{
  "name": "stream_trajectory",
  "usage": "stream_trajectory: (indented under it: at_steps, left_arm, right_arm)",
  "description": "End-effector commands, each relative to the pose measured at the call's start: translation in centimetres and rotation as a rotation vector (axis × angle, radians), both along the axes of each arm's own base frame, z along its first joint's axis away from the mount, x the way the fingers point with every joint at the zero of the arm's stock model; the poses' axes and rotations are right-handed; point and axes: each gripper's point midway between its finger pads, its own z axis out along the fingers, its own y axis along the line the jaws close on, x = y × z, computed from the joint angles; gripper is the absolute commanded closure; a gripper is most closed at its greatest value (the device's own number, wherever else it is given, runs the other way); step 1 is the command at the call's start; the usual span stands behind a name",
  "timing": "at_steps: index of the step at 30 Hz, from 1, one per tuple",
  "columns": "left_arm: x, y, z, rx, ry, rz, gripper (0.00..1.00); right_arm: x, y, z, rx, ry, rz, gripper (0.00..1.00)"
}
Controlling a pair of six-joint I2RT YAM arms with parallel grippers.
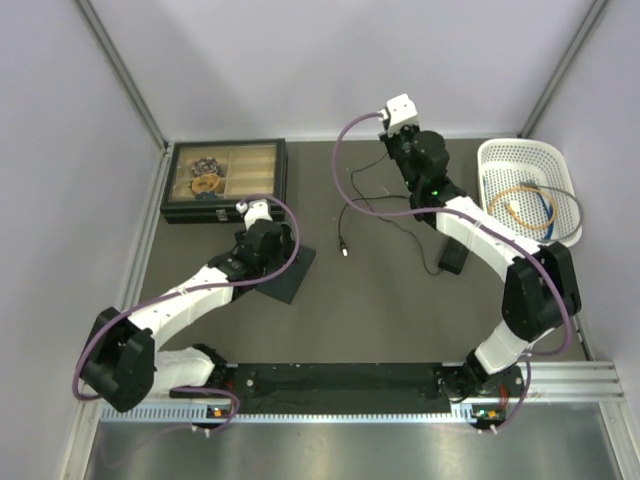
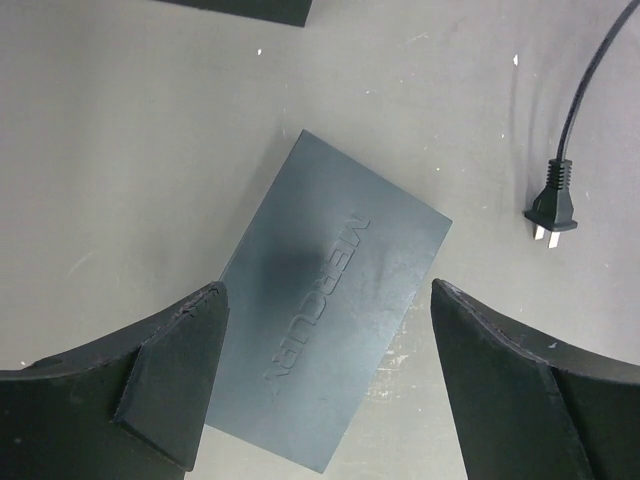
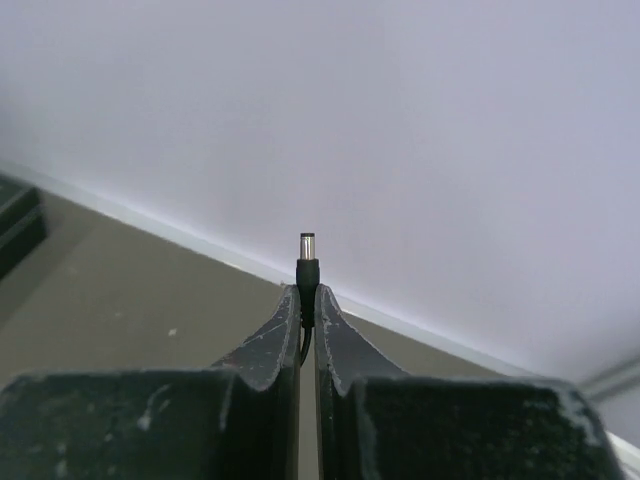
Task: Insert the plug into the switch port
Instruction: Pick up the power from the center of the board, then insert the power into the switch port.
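Note:
The switch box is a flat dark grey box with raised lettering, lying on the table. It also shows in the top view. Only its top face shows; its port is hidden. My left gripper hangs open just above the box, one finger on each side, touching nothing. It sits over the box in the top view. My right gripper is shut on the barrel plug, whose metal tip sticks out past the fingertips. That gripper is raised near the back wall, far from the box.
A black power brick with a thin lead lies mid-right. Its two-pin mains plug lies right of the box. A black compartment case stands at the back left. A white basket with cables stands at the back right.

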Motion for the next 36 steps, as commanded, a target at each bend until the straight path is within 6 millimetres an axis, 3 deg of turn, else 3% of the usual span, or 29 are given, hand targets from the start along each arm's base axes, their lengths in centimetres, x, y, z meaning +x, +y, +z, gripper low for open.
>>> stream_trajectory:
  at_steps: [1, 3, 6, 14, 18, 27, 36]
  left_arm:
    - [0.6, -0.3, 0.9, -0.051, -0.037, 0.017, 0.13]
    - [0.5, -0.3, 0.7, -0.051, -0.030, 0.016, 0.13]
    - [0.4, -0.3, 0.5, -0.053, -0.026, 0.019, 0.13]
    - [0.0, -0.5, 0.0, -0.074, -0.014, 0.009, 0.14]
    - [-0.1, -0.5, -0.2, -0.073, -0.005, 0.009, 0.13]
    - [-0.4, -0.4, -1.4, -0.072, 0.026, 0.017, 0.16]
    - [-0.4, -0.7, -2.2, -0.073, 0.058, 0.014, 0.16]
  right_arm:
    - [-2.0, 6.5, -5.2, -0.025, 0.071, 0.273, 1.00]
    - [-3.0, 8.7, -8.8, -0.009, 0.137, 0.352, 1.00]
    - [-4.7, 11.5, -12.1, 0.021, 0.201, 0.485, 1.00]
    - [-8.4, 16.2, -16.7, 0.039, 0.308, 0.662, 1.00]
    - [-11.3, 17.8, -18.7, 0.049, 0.371, 0.775, 1.00]
    - [-16.0, 18.9, -21.6, 0.020, 0.489, 0.925, 1.00]
    - [-18.8, 18.6, -24.6, -0.036, 0.665, 0.952, 1.00]
